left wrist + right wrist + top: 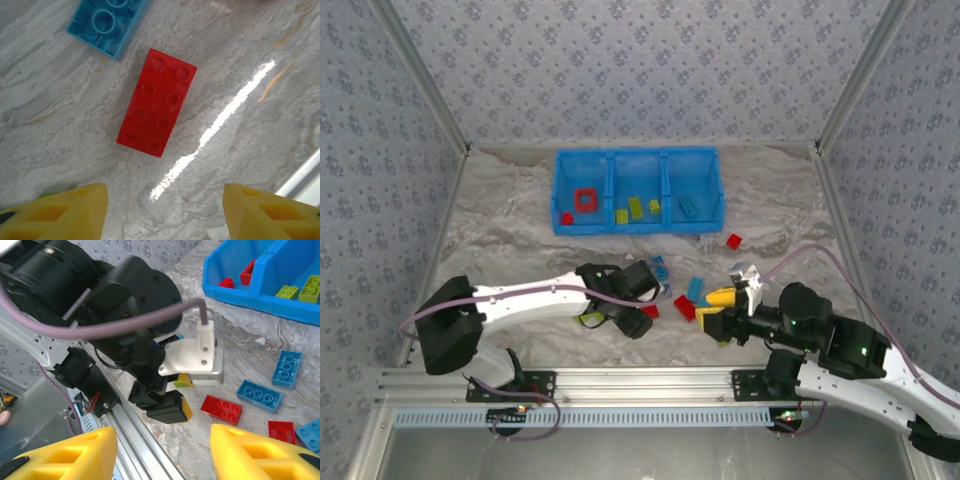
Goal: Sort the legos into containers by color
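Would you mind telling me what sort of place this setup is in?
Probably a robotics lab test cell: patterned walls enclose a marble-look tabletop, two robot arms are bolted to an aluminium rail, and a blue bin holds toy bricks.

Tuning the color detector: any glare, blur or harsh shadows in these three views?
Left wrist: a bright diagonal glare streak on the tabletop beside the red brick, which is sharp. Right wrist: near yellow fingers soft, light blue brick crisp. Top external: even light, faint shadows, no glare.
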Controlling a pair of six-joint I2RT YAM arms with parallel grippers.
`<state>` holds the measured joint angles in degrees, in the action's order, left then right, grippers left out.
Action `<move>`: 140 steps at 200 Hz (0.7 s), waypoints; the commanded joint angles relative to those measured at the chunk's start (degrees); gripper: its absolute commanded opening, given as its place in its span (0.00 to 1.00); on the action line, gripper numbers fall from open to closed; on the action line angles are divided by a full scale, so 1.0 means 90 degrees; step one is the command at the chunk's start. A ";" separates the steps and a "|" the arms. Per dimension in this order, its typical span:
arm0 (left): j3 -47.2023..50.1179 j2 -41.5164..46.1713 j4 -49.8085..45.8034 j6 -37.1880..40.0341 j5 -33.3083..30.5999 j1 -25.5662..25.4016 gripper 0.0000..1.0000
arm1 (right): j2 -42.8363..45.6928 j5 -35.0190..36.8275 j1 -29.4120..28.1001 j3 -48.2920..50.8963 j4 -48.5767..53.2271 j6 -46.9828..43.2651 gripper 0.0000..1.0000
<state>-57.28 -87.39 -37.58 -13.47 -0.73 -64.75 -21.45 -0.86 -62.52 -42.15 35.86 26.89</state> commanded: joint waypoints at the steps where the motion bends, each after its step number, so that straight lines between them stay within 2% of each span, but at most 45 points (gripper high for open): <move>1: -0.0387 -0.0394 0.0068 0.0661 -0.0190 0.0007 0.64 | -0.0053 0.0078 -0.0045 -0.0089 0.0262 0.0155 0.57; 39: -0.0622 -0.1077 0.0236 0.0743 -0.0503 0.0007 0.66 | -0.0510 -0.0103 -0.0055 -0.0133 -0.0050 0.0090 0.57; 85: -0.0731 -0.1587 0.0404 0.0754 -0.0460 0.0015 0.64 | -0.0588 -0.0105 -0.0060 -0.0099 -0.0293 0.0131 0.57; 109: -0.0735 -0.1703 0.0484 0.0731 -0.0276 0.0017 0.48 | -0.0593 -0.0054 -0.0065 -0.0077 -0.0268 0.0156 0.57; 130: -0.0700 -0.1646 0.0538 0.0659 -0.0244 -0.0012 0.28 | -0.0593 -0.0003 -0.0064 -0.0053 -0.0272 0.0149 0.57; 140: -0.0642 -0.1529 0.0597 0.0603 -0.0319 -0.0039 0.22 | -0.0618 -0.0004 -0.0065 -0.0043 -0.0288 0.0141 0.57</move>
<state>-62.81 -102.19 -33.52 -7.70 -3.70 -64.75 -27.05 -1.32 -62.67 -42.22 34.48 27.66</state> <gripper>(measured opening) 0.289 0.568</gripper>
